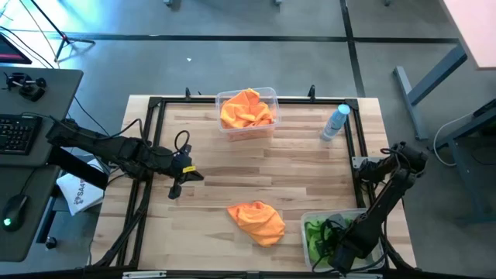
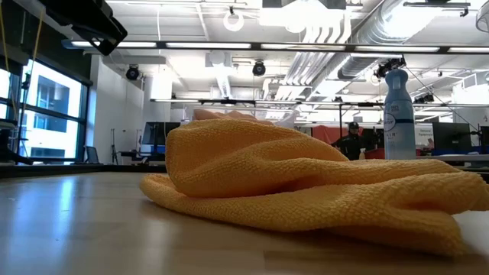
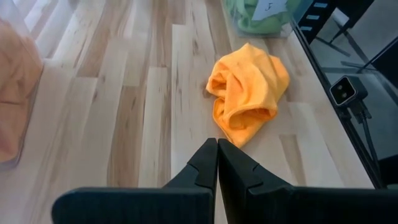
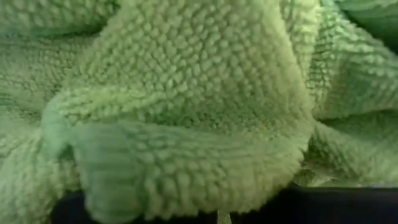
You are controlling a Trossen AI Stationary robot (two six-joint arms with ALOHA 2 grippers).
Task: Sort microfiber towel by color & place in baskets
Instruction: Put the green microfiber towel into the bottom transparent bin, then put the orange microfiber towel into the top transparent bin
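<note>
While my left gripper (image 1: 177, 188) hangs over the wooden tabletop (image 1: 232, 163) with its two dark fingers (image 3: 205, 165) pressed together and nothing between them, a crumpled orange towel (image 1: 257, 221) lies loose on the boards just ahead of its tips, apart from them. Off to one side of that gripper, at the table's far edge, sits a clear basket (image 1: 226, 99) with orange towels (image 1: 246, 109) heaped inside. My right gripper (image 1: 335, 246) is down inside the other clear basket (image 1: 304, 222) at the near corner, buried among green towels (image 1: 315, 233); its wrist camera is filled edge to edge with green pile (image 4: 186, 106), so I cannot tell whether its closed fingers have hold of any cloth. Between the two baskets, along the right arm's side of the table, a light-blue spray bottle stands upright, well apart from both grippers. A black frame (image 1: 155, 105) runs round the tabletop. Beyond the left arm, a desk carries a keyboard (image 1: 17, 133) and a mouse (image 1: 14, 211). From the low camera, the loose orange towel fills the foreground on the pale wood, with the bottle rising behind it, and the room beyond shows ceiling ducts, strip lights, windows and a person (image 2: 353, 141) far off.
</note>
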